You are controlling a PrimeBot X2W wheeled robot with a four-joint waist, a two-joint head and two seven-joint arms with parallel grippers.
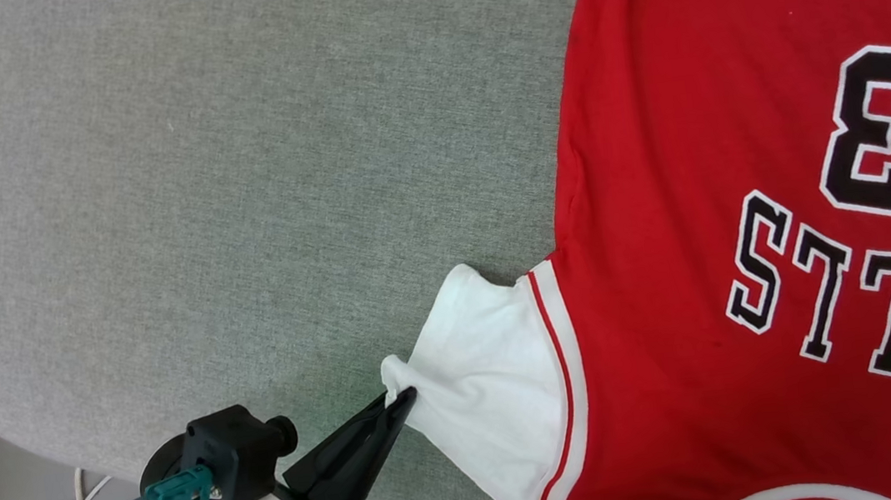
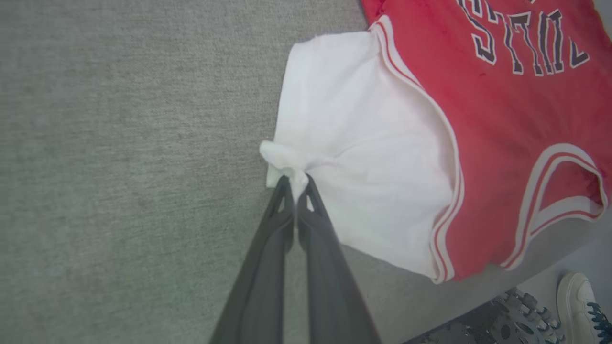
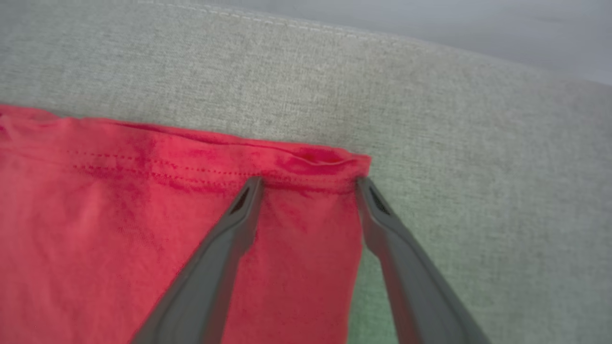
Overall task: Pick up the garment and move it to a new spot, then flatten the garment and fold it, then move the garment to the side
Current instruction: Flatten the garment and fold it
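- On the grey cushion (image 1: 236, 181) the shirt (image 1: 665, 258) lies chest up. It is spread over the cushion's right part, and its dark letters (image 1: 862, 295) show on a red body that is mostly smooth.
- Its white sleeve (image 1: 494, 379) reaches toward the cushion's bare middle. The sleeve's outer corner is gathered into a small twist, and soft folds fan out from it.
- Our left gripper (image 2: 296, 184) makes that twist. Its two fingers are pressed together on the sleeve corner, pinching a nub of white cloth low over the cushion, not far from its near edge.
- We judge this hold is meant to draw the sleeve out and away from the red body, so that it lies flat before any fold.
- Our right gripper (image 3: 310, 181) is at a corner of the hem (image 3: 191, 143), on the side of the cushion where a stitched seam runs.
- Its fingers are spread wide and hold nothing. One lies over the red cloth and the other runs along the cloth's side edge. We cannot tell whether the tips touch the cloth.
- We take that stance as a way to take or pin the corner, so the body does not slide when the sleeve is tugged.
- Flattening looks like the step in hand, and no fold has been made yet.
- A pull that is too hard could drag the whole shirt across the cushion.
- Beyond the cushion's near edge, a person's white shoe (image 2: 581, 306) is on the floor.
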